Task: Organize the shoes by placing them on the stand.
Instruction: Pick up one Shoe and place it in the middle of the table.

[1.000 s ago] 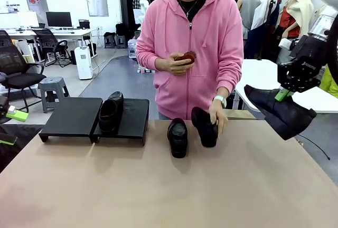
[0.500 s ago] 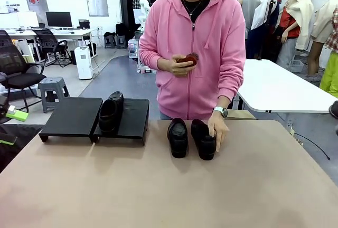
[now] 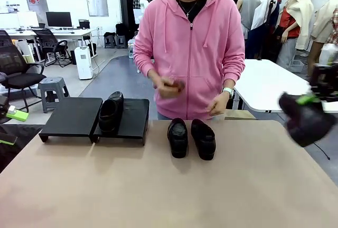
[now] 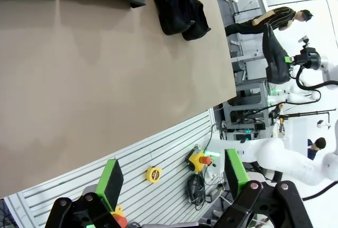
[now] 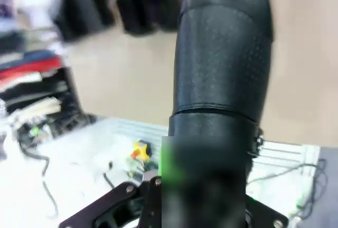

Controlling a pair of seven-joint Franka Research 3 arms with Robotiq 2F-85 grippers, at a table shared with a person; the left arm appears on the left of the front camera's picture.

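One black glossy shoe (image 3: pixel 110 113) lies on the stand (image 3: pixel 74 116), on the right one of its two black platforms. Two more shoes (image 3: pixel 177 137) (image 3: pixel 204 139) stand side by side on the table in front of the person. My right gripper (image 3: pixel 309 100), blurred at the right edge, is shut on a fourth shoe (image 3: pixel 305 122) held in the air off the table's right side. In the right wrist view that shoe (image 5: pixel 222 54) rises straight out of the gripper (image 5: pixel 203 186). My left gripper (image 4: pixel 173 178) is open and holds nothing, hanging off the table's near left side.
A person in a pink hoodie stands at the far edge, both hands (image 3: pixel 168 86) lifted off the table (image 3: pixel 158 186). A white table (image 3: pixel 269 85) stands behind on the right. Below the left gripper lie a slatted wall panel (image 4: pixel 158 149) and an emergency-stop box (image 4: pixel 199 159).
The person set the second shoe beside the first and drew the hand back. My right gripper swung out of the picture with its shoe, then came back in at the right edge.
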